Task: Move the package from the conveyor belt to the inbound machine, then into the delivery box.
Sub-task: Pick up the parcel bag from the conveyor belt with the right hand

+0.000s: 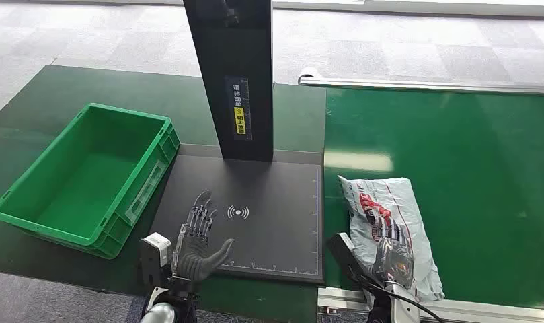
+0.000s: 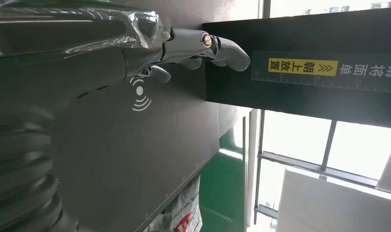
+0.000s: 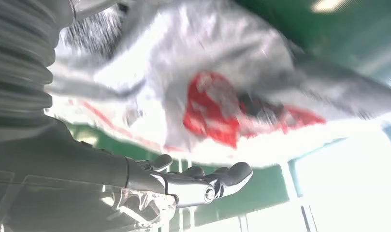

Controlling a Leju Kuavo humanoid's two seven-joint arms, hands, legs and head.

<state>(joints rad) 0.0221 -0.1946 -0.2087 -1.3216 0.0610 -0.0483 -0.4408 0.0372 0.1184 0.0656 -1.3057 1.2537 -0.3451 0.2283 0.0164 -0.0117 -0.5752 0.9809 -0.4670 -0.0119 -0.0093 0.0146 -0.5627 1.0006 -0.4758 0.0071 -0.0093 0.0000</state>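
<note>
- Step: first pickup. Package [image 1: 389,225] lies on the green conveyor belt [image 1: 471,175], lower right of frame.
- Right hand [image 1: 393,254] rests on the package; fingers spread flat, no grasp visible.
- Left hand [image 1: 198,242] open, empty, over the scanner pad [image 1: 276,202].
- Next, by my reading: close on the package, carry it left to the pad; green box [image 1: 87,176] waits.

A dark green table [image 1: 47,101] holds 1 green box [image 1: 87,176] on the left and a flat black machine pad [image 1: 269,208] beside it. To the right, a green belt [image 1: 457,155] carries 1 grey package [image 1: 390,202].
</note>
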